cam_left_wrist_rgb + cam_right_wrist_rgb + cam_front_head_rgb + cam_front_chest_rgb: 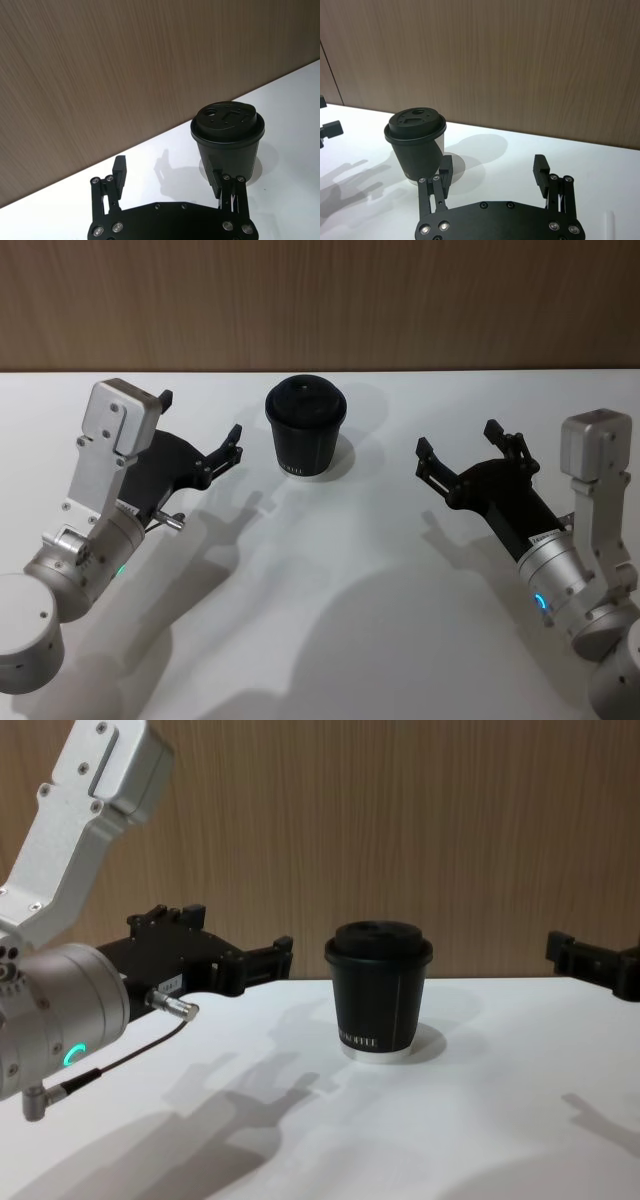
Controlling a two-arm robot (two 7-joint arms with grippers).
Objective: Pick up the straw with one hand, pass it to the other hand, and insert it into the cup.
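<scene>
Head view: the cup point(306, 426) stands at twelve o'clock on the desk point(350, 630), left gripper point(200, 418) at nine, right gripper point(458, 440) at three, both jaws released.

head: high, looks down | chest: low, looks across | wrists: near, face the wall point(125, 65) | shared: cup point(306, 427)

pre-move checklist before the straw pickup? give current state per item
1. Left gripper open and empty, above the table: ok.
2. Right gripper open and empty: ok.
3. Cup upright, lid on: ok.
4. Cup stands apart from both grippers, between them: ok.
5. Straw located: cannot tell. A faint white strip on the table near the right gripper may be it; confirm before reaching.
</scene>
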